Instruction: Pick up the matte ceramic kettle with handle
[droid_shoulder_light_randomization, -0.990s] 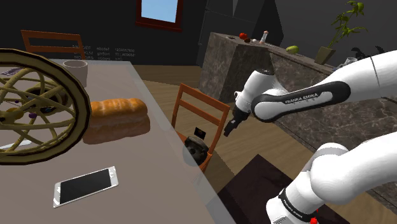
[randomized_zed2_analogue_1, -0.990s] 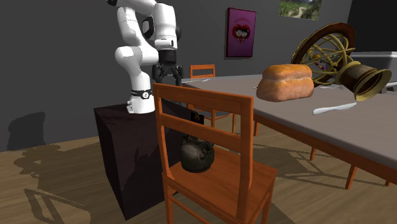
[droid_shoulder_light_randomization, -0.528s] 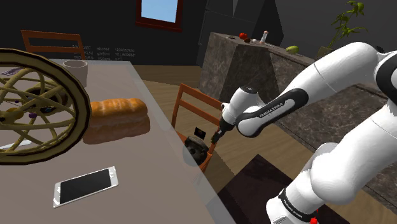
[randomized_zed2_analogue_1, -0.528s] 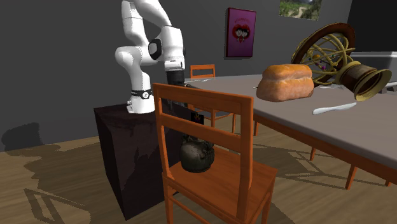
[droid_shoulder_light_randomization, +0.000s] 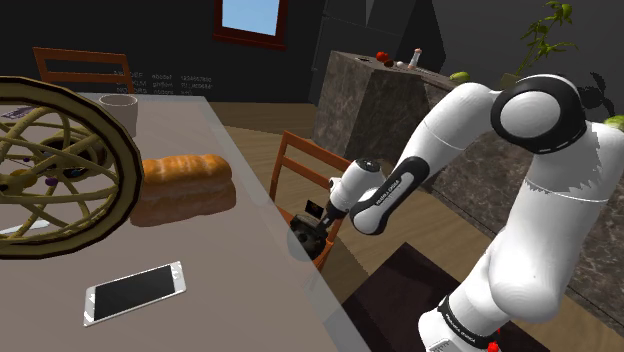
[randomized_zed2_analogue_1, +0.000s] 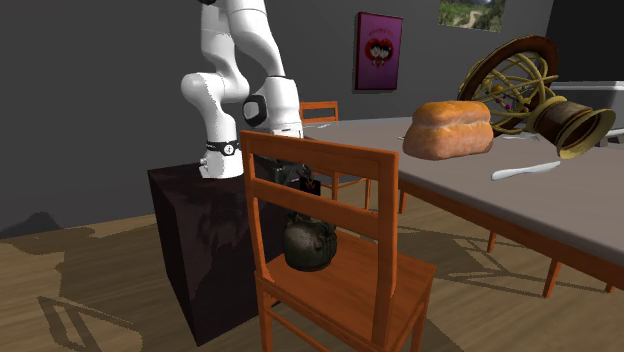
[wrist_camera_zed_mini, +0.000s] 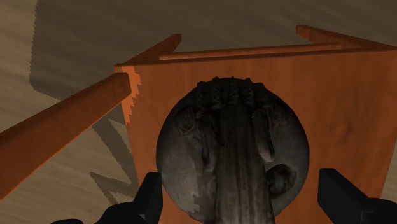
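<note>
While the kettle (wrist_camera_zed_mini: 232, 153) sat on the chair (wrist_camera_zed_mini: 343, 95), your gripper (wrist_camera_zed_mini: 243, 189) hung just over it, its fingers (wrist_camera_zed_mini: 151, 197) spread wide apart.

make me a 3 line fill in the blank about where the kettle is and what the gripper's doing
The dark kettle sits on the seat of a wooden ____.
The gripper hangs over the kettle with its fingers ____.
The bread loaf lies on the grey ____.
Missing words: chair; open; table.
</note>
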